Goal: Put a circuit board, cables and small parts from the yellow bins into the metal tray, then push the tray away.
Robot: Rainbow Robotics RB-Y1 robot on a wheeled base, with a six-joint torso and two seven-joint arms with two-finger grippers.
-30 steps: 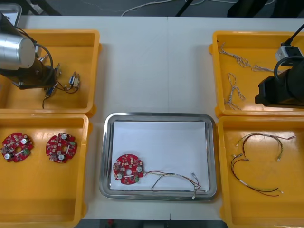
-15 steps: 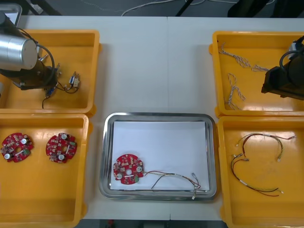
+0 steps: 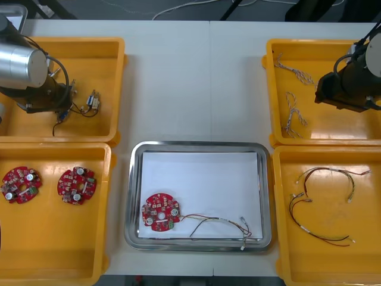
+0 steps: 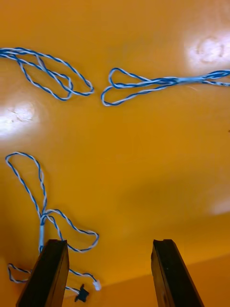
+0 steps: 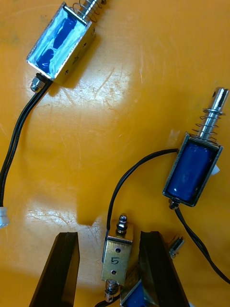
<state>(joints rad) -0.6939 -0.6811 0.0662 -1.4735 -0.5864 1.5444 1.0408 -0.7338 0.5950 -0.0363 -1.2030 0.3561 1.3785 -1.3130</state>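
- Front view: the tray (image 3: 134,196) sits on the bench (image 3: 190,77) at 6 o'clock and holds a board (image 3: 161,211) and a red-and-yellow cable (image 3: 217,225). The left claw (image 3: 58,107) is low in the parts bin (image 3: 116,89), at 10 o'clock from the tray. The right claw (image 3: 333,98) hangs over the cable bin (image 3: 271,89), at 2 o'clock.
- Left wrist view: the left claw's fingers stand apart, straddling a small part (image 5: 116,259) marked "5". Its long axis runs along the fingers, and it lies nearer one finger than the other. A neighbour part (image 5: 136,295) crowds its lower end. Closing should pinch it across its narrow width, so this arm looks the readier.
- Right wrist view: the right claw is spread, with nothing held between its fingers. The nearest twisted cable (image 4: 48,216) lies partly under one finger, its plug ends reaching into the gap, so a sideways shift seems needed.
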